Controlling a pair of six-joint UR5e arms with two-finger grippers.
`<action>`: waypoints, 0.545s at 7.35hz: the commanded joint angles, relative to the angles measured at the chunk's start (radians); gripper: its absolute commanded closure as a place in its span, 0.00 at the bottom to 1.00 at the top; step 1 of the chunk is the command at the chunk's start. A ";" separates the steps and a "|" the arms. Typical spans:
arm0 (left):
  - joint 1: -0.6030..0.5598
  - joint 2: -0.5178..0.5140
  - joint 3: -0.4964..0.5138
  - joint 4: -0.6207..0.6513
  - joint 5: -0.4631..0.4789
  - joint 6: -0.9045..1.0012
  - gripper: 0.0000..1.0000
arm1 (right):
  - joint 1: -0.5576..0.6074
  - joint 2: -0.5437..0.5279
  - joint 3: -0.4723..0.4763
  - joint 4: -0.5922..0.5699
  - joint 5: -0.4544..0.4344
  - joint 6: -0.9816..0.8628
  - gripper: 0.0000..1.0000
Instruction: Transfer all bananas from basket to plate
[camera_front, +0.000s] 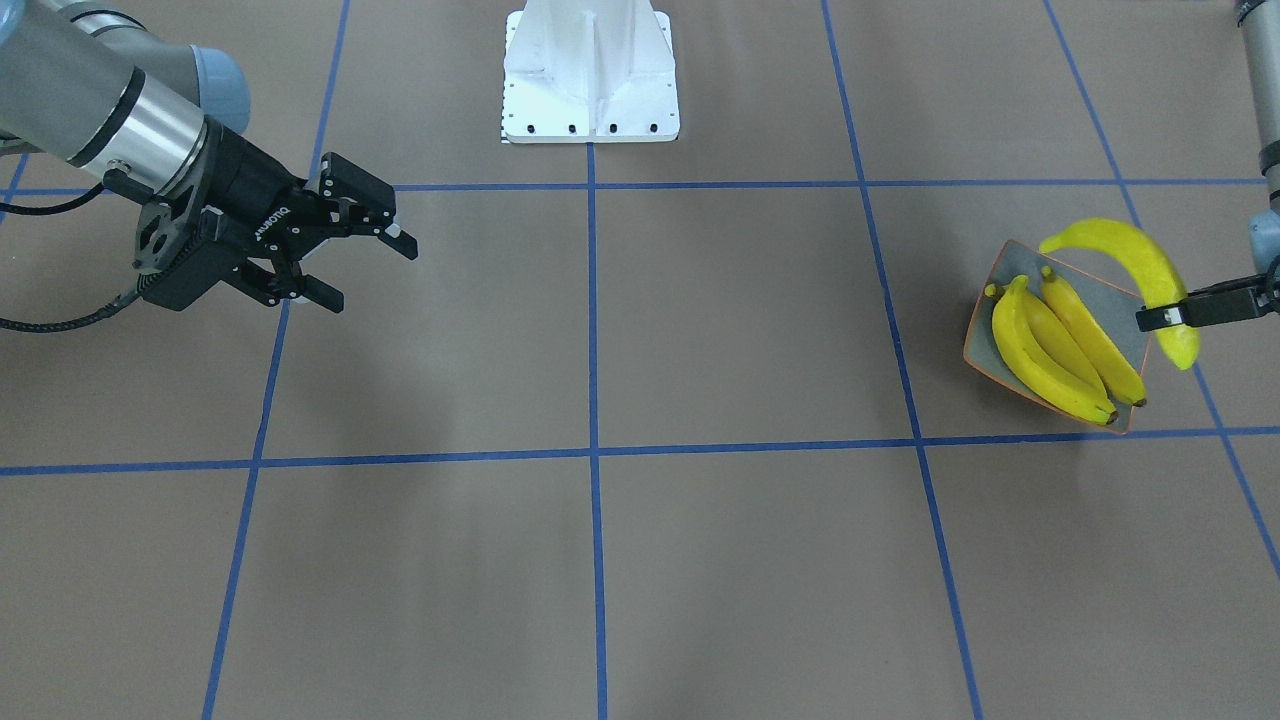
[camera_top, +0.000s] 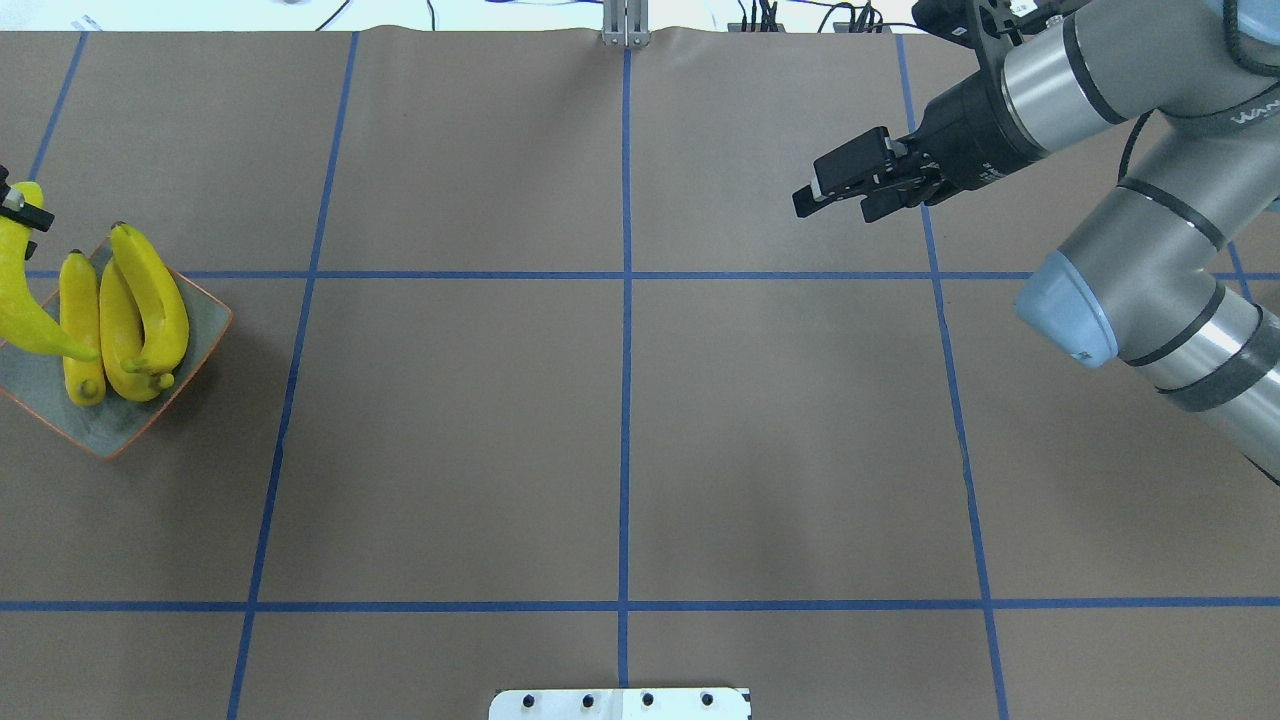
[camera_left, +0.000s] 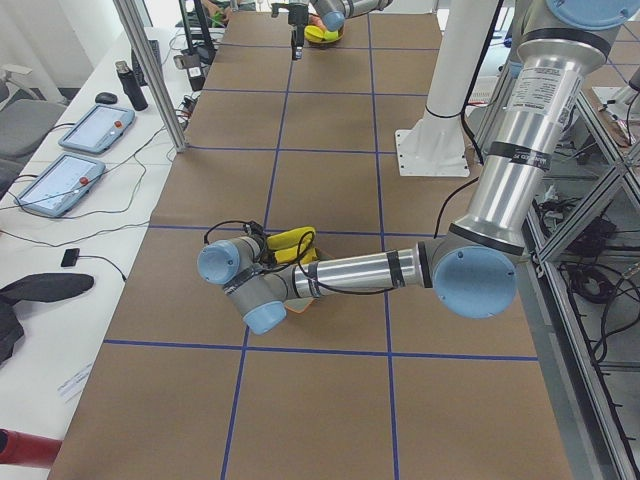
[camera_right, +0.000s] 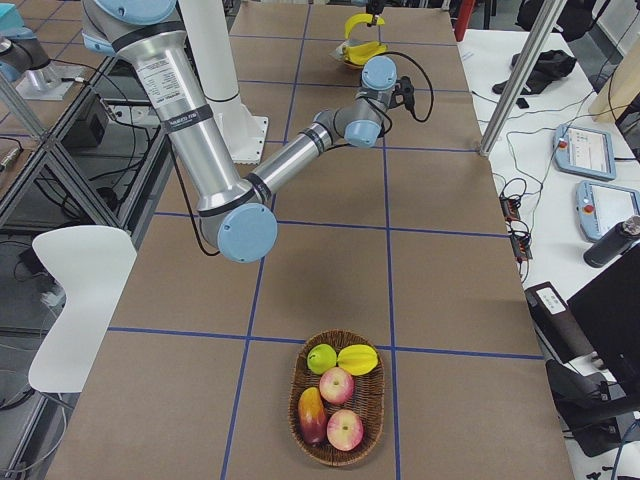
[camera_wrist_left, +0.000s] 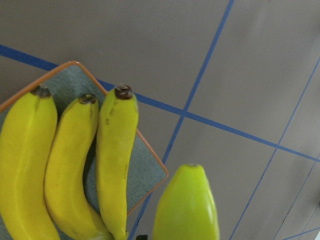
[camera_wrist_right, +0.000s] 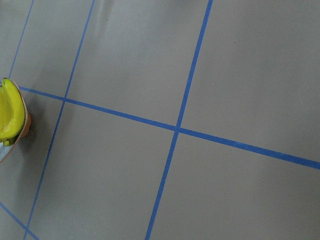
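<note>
Exterior front-facing: your left fingers (camera_front: 1175, 315) are clamped toward one end of a banana (camera_front: 1125, 252) hanging over the plate (camera_front: 1015, 268) rim beside three bananas (camera_front: 1050, 352) lying on it, probably light, smooth and bruisable, so grip mid-length and gently, while your right fingers (camera_front: 322, 295) are apart, well away from the plate.

A wicker basket (camera_right: 296, 400) sits by the tabletop's near edge, holding 5 fruits: a green apple (camera_right: 321, 357), a yellow fruit (camera_right: 357, 359), 2 red-and-yellow apples (camera_right: 337, 384) and a mango (camera_right: 312, 414). The right arm (camera_right: 300, 150), near and large, reaches from the robot-side edge across the brown, blue-taped tabletop toward the far edge. There, 1 banana (camera_right: 358, 25) hangs curved beneath the small left gripper (camera_right: 372, 12), above more bananas (camera_right: 365, 52) lying by the far edge.
</note>
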 joint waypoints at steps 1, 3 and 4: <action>0.007 0.004 0.016 0.036 0.027 0.002 1.00 | 0.000 -0.001 0.000 0.000 -0.006 0.013 0.02; 0.033 0.006 0.021 0.043 0.053 0.002 1.00 | 0.000 -0.001 0.000 0.000 -0.009 0.020 0.02; 0.041 0.004 0.021 0.045 0.055 -0.001 1.00 | 0.000 -0.003 0.001 0.000 -0.011 0.020 0.02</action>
